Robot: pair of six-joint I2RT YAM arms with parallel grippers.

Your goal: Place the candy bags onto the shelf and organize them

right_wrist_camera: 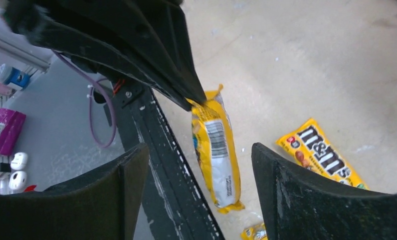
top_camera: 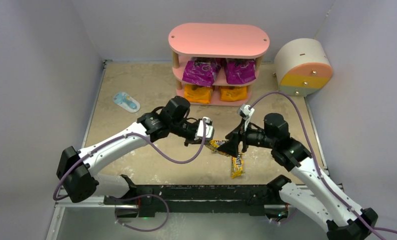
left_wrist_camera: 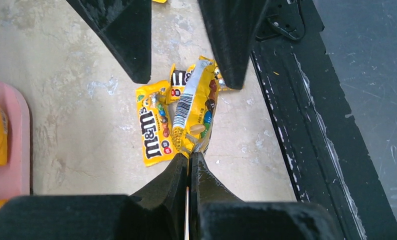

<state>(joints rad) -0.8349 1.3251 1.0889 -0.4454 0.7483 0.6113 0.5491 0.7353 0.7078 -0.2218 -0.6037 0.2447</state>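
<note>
My left gripper (left_wrist_camera: 189,156) is shut on one end of a slim yellow candy bag (left_wrist_camera: 194,107), which it holds well above the table. My right gripper (right_wrist_camera: 199,150) is open, and its fingers (left_wrist_camera: 131,45) straddle that bag's far end (right_wrist_camera: 216,155) without touching it. Two more yellow packets lie flat below, one (left_wrist_camera: 154,125) beside the held bag and one (top_camera: 236,166) nearer the arms. The pink shelf (top_camera: 219,40) stands at the back. It holds two purple bags (top_camera: 201,72) on its middle board and two orange bags (top_camera: 199,93) on its bottom board.
A round cream drawer unit (top_camera: 302,67) stands right of the shelf. A pale blue flat packet (top_camera: 126,102) lies at the left. A black rail (top_camera: 196,192) runs along the near table edge, below both grippers. Walls close in on both sides.
</note>
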